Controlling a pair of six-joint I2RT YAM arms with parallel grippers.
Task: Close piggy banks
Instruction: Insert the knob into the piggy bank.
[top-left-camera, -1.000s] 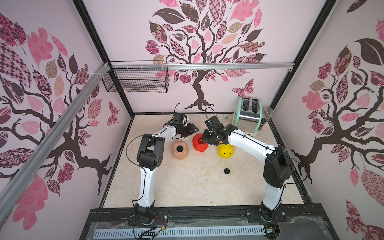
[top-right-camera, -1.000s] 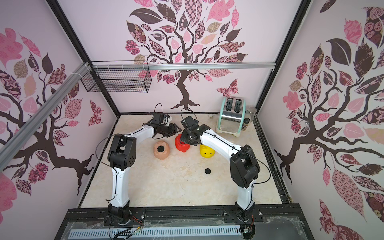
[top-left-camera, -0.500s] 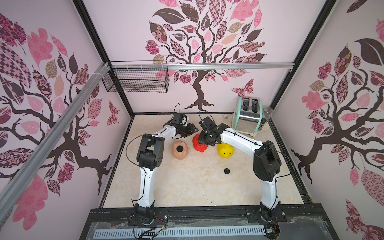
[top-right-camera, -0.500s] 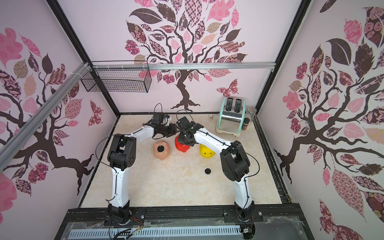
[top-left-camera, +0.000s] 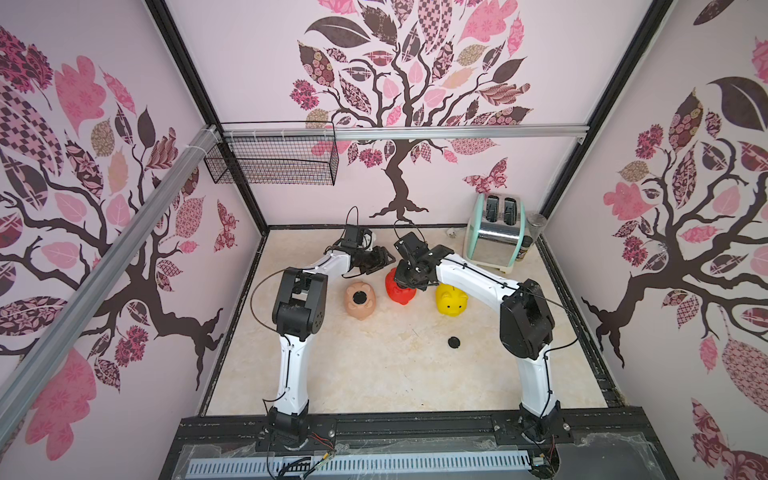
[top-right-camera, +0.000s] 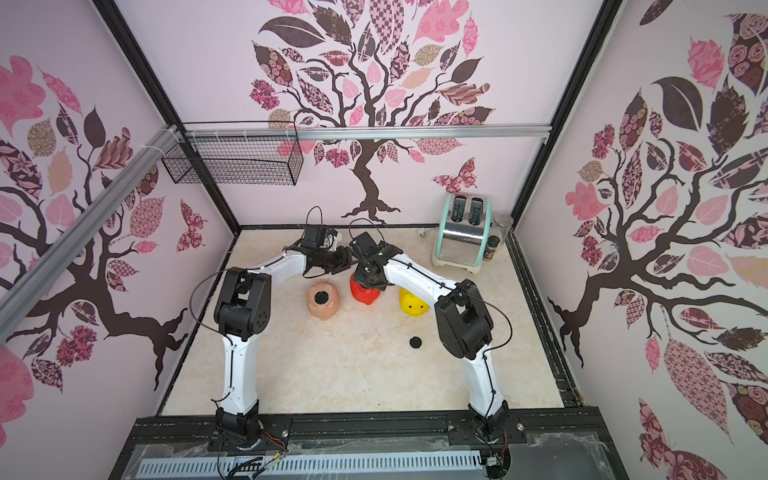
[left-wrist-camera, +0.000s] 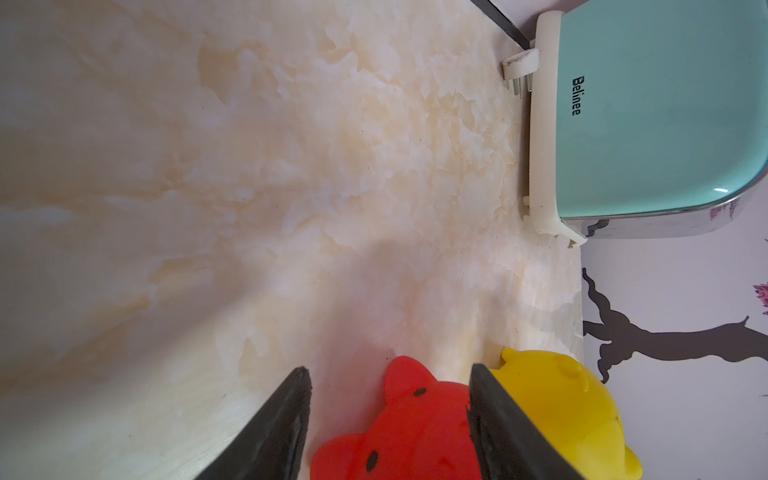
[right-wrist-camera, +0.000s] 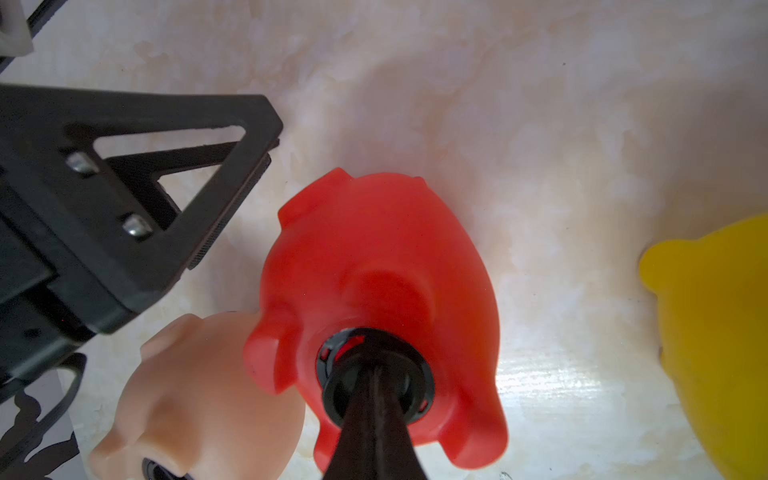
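- I see the three piggy banks in a row on the marble-look worktop (top-left-camera: 374, 374). The peach-pink pig (top-left-camera: 353, 309) is on the left arm's side, the red pig (right-wrist-camera: 374, 249) is in the middle, and the yellow pig (top-left-camera: 451, 301) is on the right arm's side.
- The peach-pink pig lies belly up with a black plug (top-left-camera: 360, 297) in its round hole. The yellow pig stands upright.
- The red pig lies belly up. The right fingers (right-wrist-camera: 374, 415) are pressed tight together, their tips on a second plug (right-wrist-camera: 415, 365) in the belly hole. It may not be fully seated, as red shows at its rim.
- The left fingers (left-wrist-camera: 286, 424) are about half spread and hold nothing. They hover just beside the red pig without touching it.
- A loose plug (top-left-camera: 454, 342) lies flat on the worktop, nearer the arm bases and apart from the pigs.
- A mint-green toaster (left-wrist-camera: 665, 104) stands in the far corner. Its side reads "Belinee".
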